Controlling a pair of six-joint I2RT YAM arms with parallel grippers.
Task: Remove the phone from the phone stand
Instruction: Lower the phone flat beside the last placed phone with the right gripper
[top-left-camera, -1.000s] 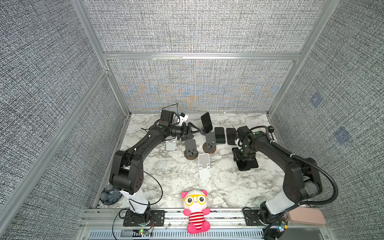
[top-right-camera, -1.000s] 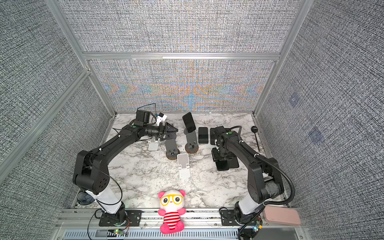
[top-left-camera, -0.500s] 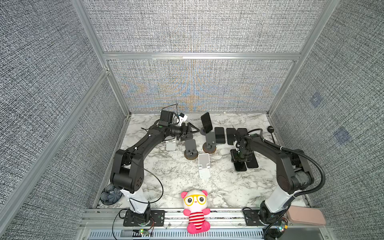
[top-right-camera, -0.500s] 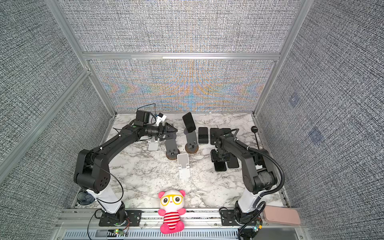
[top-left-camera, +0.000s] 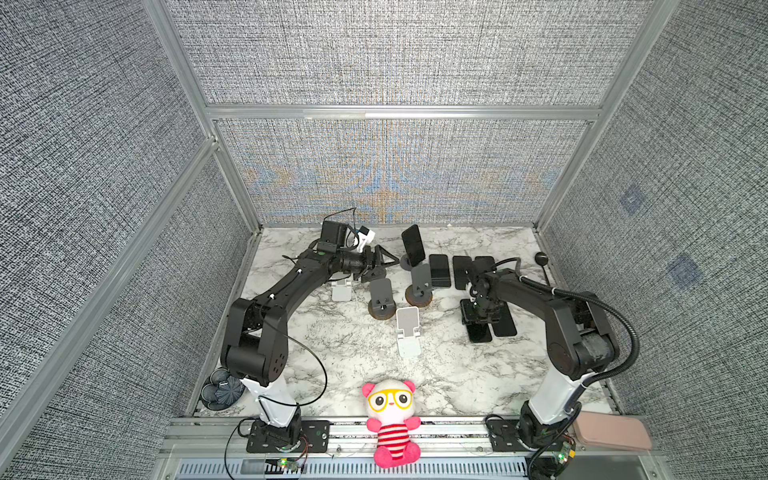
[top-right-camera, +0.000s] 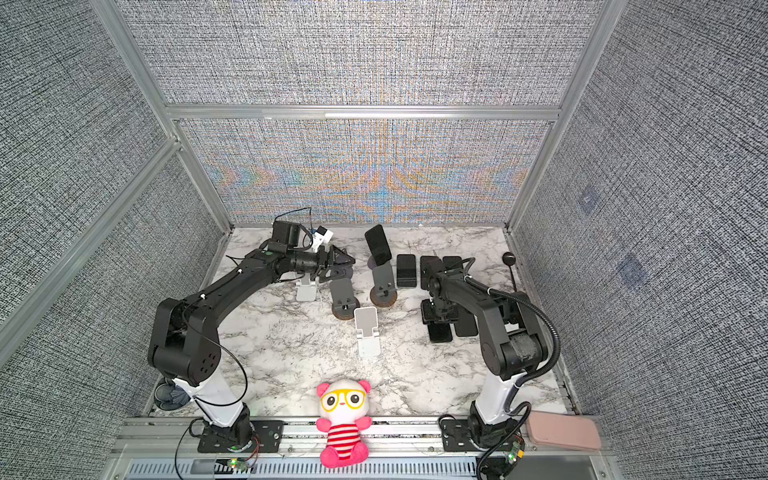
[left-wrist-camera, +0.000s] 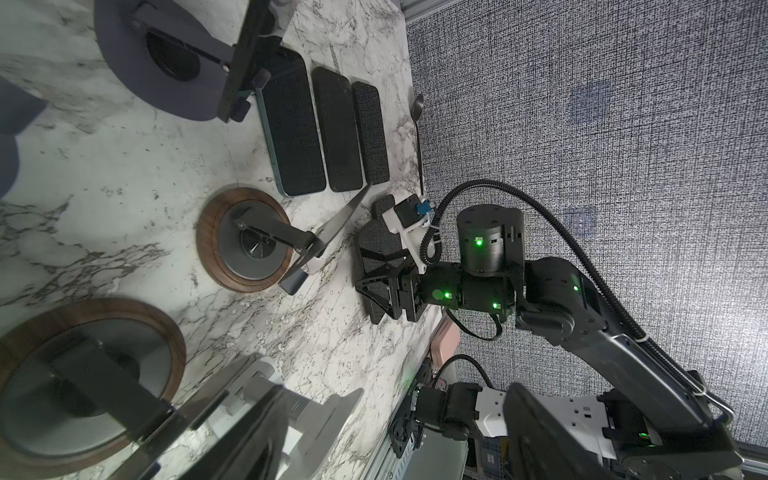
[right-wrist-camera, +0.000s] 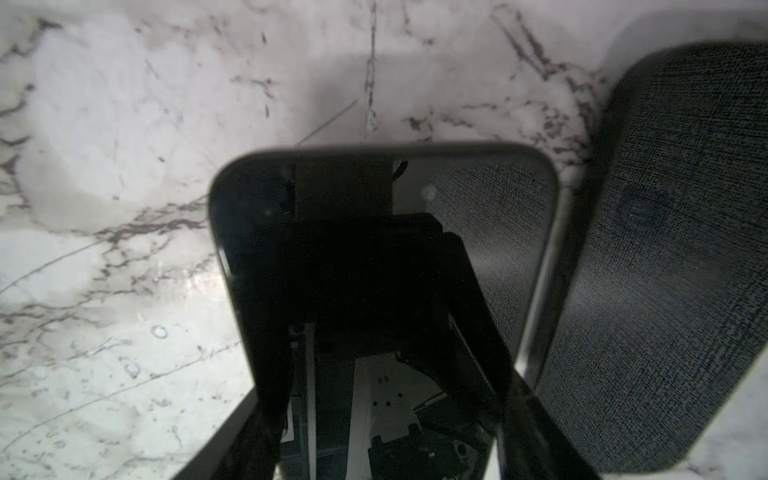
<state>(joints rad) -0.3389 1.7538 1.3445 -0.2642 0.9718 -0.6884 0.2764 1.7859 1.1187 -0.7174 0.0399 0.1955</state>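
A black phone leans upright on the grey round-based phone stand at the back middle. In the left wrist view this phone shows edge-on. My left gripper hangs open just left of that stand, nothing between its fingers. My right gripper points down on the right, shut on the sides of another black phone. This phone is low at the marble, beside a flat dark phone.
Two wooden-based stands and two white stands hold nothing. Three phones lie flat at the back right. A ball-headed rod, a plush toy and a pink case stand at the edges.
My right gripper has shifted a little left with its phone, uncovering the flat phone beside it. The left arm has not moved.
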